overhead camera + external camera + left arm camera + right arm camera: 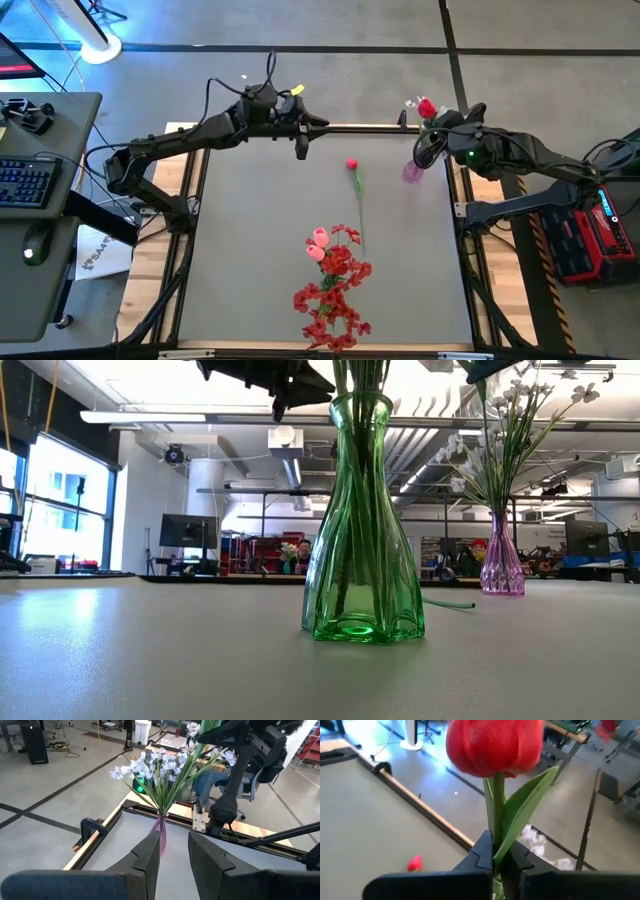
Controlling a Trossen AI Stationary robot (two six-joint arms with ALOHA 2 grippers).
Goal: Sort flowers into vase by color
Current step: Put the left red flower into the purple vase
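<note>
A green glass vase [360, 530] stands near the table's near edge, holding red blossom clusters [335, 295] and two pink buds [318, 243]. A small pink vase [412, 172] at the far right carries white sprays [160, 765]. One red bud on a long stem [352, 165] lies flat on the table's middle. My right gripper [436, 122] is shut on another red bud flower [427, 108], held in the air at the far right by the pink vase. My left gripper [172, 855] hovers open and empty near the far edge's middle, facing the pink vase. My right gripper pinches the flower's green stem [495, 827] just below the red blossom, between its two fingers, with a leaf [525, 805] caught alongside. The blossom stands clear beyond the fingertips [482, 852]. The flower is lifted off the table; the gripper hides the lower stem.
The table's grey top [250, 240] is bare on its left half. A wooden far rail [360, 128] edges it. Beyond the left edge stands a desk with a keyboard [30, 180]; a red case [590, 235] sits off the right edge.
</note>
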